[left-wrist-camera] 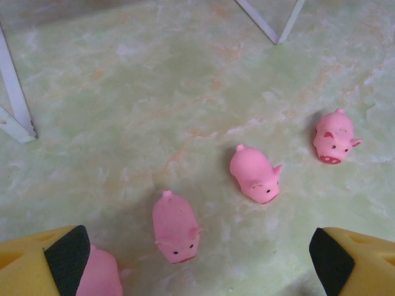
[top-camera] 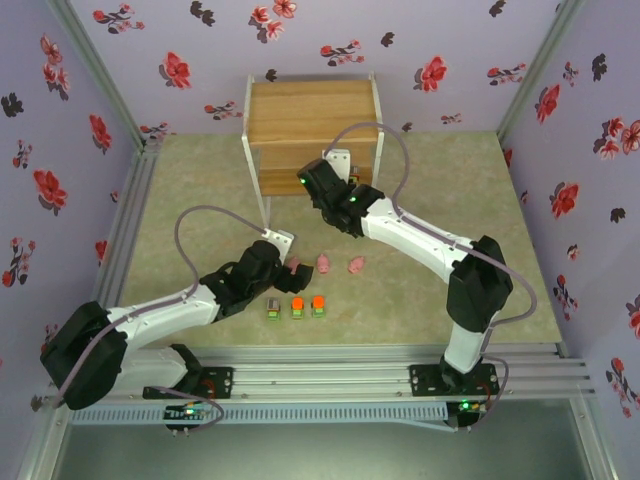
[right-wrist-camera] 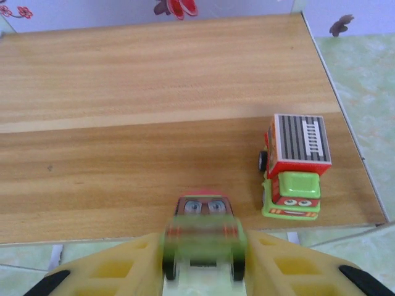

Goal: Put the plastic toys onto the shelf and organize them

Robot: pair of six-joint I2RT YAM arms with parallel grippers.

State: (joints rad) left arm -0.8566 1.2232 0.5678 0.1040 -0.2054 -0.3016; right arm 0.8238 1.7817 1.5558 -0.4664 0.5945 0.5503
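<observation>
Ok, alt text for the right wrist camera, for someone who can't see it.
The right gripper clamps a small, blurred green toy car with a pink roof at the near edge of a light wooden shelf board. To its right, a toy truck with green cab and grey striped top stands on that board.

On the shelf, a truck takes the lower board's right end, and the car in the right end effector sits at its front edge. Leftward the board lies bare. Before the shelf, pigs and toy cars dot the surface.
</observation>
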